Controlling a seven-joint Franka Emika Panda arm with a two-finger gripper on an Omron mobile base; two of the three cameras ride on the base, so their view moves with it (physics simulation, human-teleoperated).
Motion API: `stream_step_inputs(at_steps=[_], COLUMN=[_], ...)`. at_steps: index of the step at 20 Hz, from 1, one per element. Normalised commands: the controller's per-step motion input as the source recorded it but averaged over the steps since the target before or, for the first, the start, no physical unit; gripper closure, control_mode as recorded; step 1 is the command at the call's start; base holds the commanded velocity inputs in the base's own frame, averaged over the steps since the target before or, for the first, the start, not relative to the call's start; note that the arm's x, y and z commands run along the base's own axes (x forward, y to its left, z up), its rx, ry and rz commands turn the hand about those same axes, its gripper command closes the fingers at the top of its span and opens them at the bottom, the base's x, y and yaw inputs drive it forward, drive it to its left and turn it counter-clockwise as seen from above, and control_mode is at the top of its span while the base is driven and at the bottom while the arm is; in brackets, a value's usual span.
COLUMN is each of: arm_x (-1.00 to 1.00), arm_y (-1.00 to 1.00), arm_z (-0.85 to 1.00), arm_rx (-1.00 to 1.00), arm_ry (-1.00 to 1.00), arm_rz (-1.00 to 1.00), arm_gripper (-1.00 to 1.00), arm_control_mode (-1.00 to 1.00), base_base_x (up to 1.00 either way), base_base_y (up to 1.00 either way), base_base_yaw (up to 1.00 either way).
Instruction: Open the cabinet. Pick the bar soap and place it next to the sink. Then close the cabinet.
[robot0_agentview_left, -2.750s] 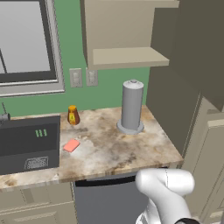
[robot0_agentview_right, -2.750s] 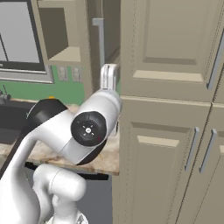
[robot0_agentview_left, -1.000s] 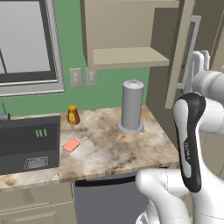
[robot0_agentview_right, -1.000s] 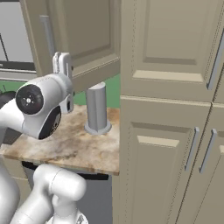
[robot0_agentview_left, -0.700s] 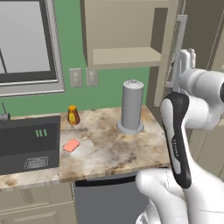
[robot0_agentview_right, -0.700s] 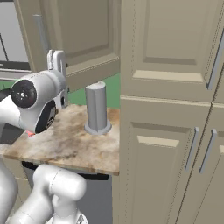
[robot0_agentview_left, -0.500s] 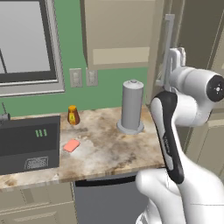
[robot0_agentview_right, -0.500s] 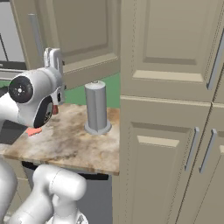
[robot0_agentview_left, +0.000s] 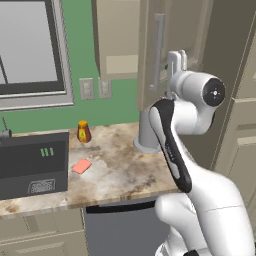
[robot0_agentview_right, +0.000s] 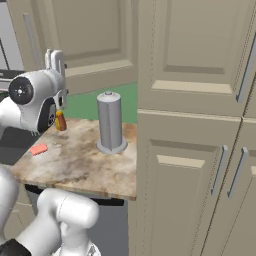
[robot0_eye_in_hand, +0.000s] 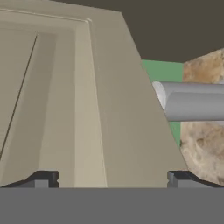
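The cabinet door (robot0_agentview_left: 172, 35) with its silver bar handle (robot0_agentview_left: 159, 50) stands about half open over the counter. My gripper (robot0_agentview_left: 177, 60) is open and sits close against the door's outer face, beside the handle; from the right, the gripper (robot0_agentview_right: 55, 60) is in front of the door (robot0_agentview_right: 85, 30). In the hand view the raised panel (robot0_eye_in_hand: 65, 100) looms just past my gripper (robot0_eye_in_hand: 111, 179), nothing between the fingertips (robot0_eye_in_hand: 41, 178). The salmon-pink bar soap (robot0_agentview_left: 81, 166) lies flat on the counter right of the dark sink (robot0_agentview_left: 30, 165), also visible as bar soap (robot0_agentview_right: 38, 149).
An amber jar (robot0_agentview_left: 83, 132) stands by the green wall behind the soap. A grey upright cylinder (robot0_agentview_right: 110, 122) on a round base stands on the marble counter (robot0_agentview_right: 80, 160). Tall beige cabinets (robot0_agentview_right: 200, 125) close off the right side. A window (robot0_agentview_left: 30, 50) is above the sink.
The cabinet door has swung leftward toward shut, and my open gripper has travelled left along with it. Soap, jar and cylinder have stayed put.
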Motion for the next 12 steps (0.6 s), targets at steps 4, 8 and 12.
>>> stream_step_inputs(at_steps=[4, 8, 12], arm_x=[0.57, 0.59, 0.52], arm_y=[0.36, 0.35, 0.31], arm_z=[0.00, 0.00, 0.00], arm_rx=[0.03, 0.02, 0.03], arm_ry=[0.04, 0.06, 0.05], arm_rz=[0.06, 0.08, 0.10], arm_gripper=[-1.00, -1.00, -1.00], arm_control_mode=[-1.00, -1.00, -1.00], base_base_x=[0.00, 0.00, 0.00], base_base_y=[0.00, 0.00, 0.00], base_base_yaw=[0.00, 0.00, 0.00])
